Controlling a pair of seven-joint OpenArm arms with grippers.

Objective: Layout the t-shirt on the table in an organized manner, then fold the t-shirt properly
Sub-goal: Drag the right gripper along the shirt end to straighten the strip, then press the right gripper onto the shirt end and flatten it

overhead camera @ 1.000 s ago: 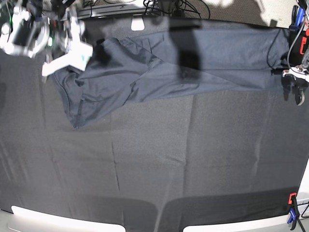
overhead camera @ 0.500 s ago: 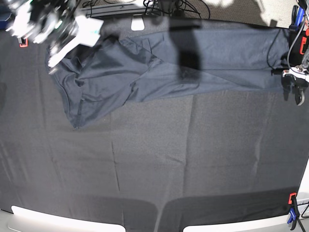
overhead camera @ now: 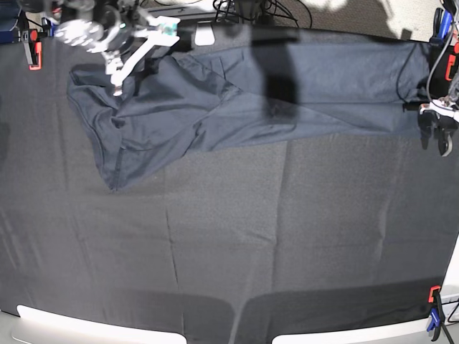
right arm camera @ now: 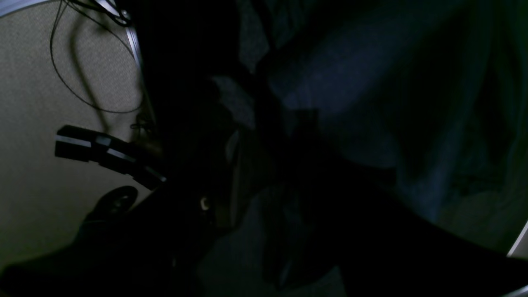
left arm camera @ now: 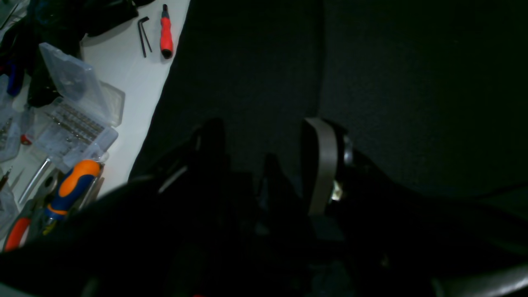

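The charcoal t-shirt lies rumpled across the table's far side. The right gripper hovers at its corner, fingers spread, pinching nothing. The left gripper stands spread over black cloth, beside a clear case holding small bits.

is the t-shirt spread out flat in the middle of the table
No, in the base view the t-shirt lies bunched and creased along the far edge of the table, whose middle shows only black cloth.

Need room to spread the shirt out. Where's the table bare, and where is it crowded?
Bare: the table from the shirt to the near rim, side to side. Crowded: the far edge, where the shirt lies bunched under the right hand, with the left hand at its other end.
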